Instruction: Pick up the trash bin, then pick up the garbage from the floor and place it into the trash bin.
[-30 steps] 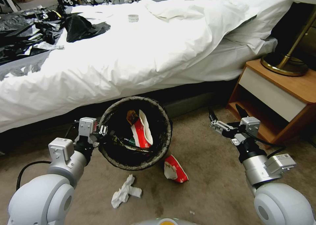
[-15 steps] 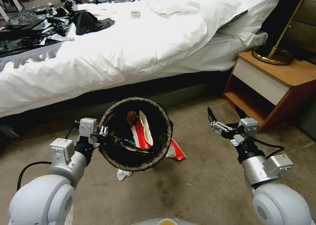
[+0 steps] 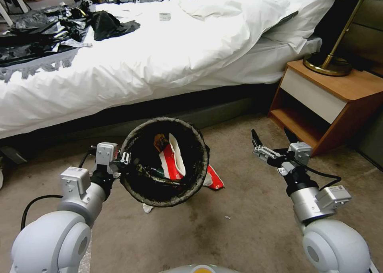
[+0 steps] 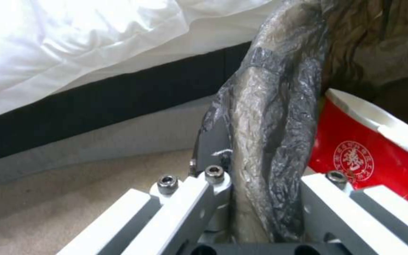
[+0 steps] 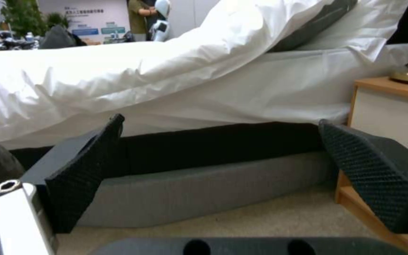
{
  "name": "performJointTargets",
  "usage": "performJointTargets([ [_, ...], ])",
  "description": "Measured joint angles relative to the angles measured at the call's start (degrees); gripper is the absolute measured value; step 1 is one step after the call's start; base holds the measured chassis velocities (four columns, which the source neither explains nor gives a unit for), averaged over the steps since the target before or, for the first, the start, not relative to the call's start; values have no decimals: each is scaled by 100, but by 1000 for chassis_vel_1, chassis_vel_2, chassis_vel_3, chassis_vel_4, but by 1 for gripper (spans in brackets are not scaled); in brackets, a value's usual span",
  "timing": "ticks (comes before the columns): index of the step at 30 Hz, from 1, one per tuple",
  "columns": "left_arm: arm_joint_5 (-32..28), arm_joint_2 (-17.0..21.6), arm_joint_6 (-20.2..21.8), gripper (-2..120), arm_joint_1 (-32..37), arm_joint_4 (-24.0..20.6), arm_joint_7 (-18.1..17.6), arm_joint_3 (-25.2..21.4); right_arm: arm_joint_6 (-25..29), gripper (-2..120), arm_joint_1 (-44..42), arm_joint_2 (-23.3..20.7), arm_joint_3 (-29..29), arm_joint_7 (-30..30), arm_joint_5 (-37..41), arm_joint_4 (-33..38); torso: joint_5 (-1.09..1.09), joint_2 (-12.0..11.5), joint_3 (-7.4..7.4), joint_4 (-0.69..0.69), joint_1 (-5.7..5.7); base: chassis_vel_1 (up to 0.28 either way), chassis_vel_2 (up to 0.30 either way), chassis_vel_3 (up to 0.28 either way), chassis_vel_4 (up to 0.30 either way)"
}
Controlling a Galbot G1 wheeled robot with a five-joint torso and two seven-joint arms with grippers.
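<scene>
Trash bin [image 3: 164, 161] hangs off the carpet in front of the bed, held at its rim on the robot's left side by the left gripper [image 3: 124, 159], whose fingers [image 4: 212, 148] are clamped on the bag-covered rim [image 4: 270, 148], one outside and one inside the wall. The bin tilts toward the camera, so its dark crinkled bag liner [image 3: 199, 157] and contents show: a red-and-white paper carton [image 3: 172, 161] standing upright, a small brown-orange wrapper [image 3: 160, 142] above it, and a bit of green among dark scraps at the bottom. In the left wrist view the carton [image 4: 369, 163] bears a round white seal with a character that is too small to read.

On the floor just behind the bin's right side lies another red-and-white carton piece [image 3: 213, 178], partly hidden by the bin. A scrap of white paper [image 3: 147, 208] peeks out below the bin's lower edge.

The right gripper [image 3: 271, 141] hovers above the carpet [image 3: 247, 225] well to the right of the bin, its black ribbed fingers [image 5: 90, 166] spread wide with nothing between them, pointing toward the bed base.

Beyond stand the bed with its white duvet [image 3: 167, 53], black plastic bags [image 3: 44, 33] on its far left, a wooden nightstand [image 3: 331, 101], and a brass lamp base [image 3: 327, 65] on it.
</scene>
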Motion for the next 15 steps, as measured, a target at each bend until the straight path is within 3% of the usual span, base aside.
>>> performJointTargets([
  [15,-14,-24,1,1,3,-3,-1,-49,-99,100,83,-41,-147,-81,3,-164,0,0,0,0,0,0,0,0,0],
])
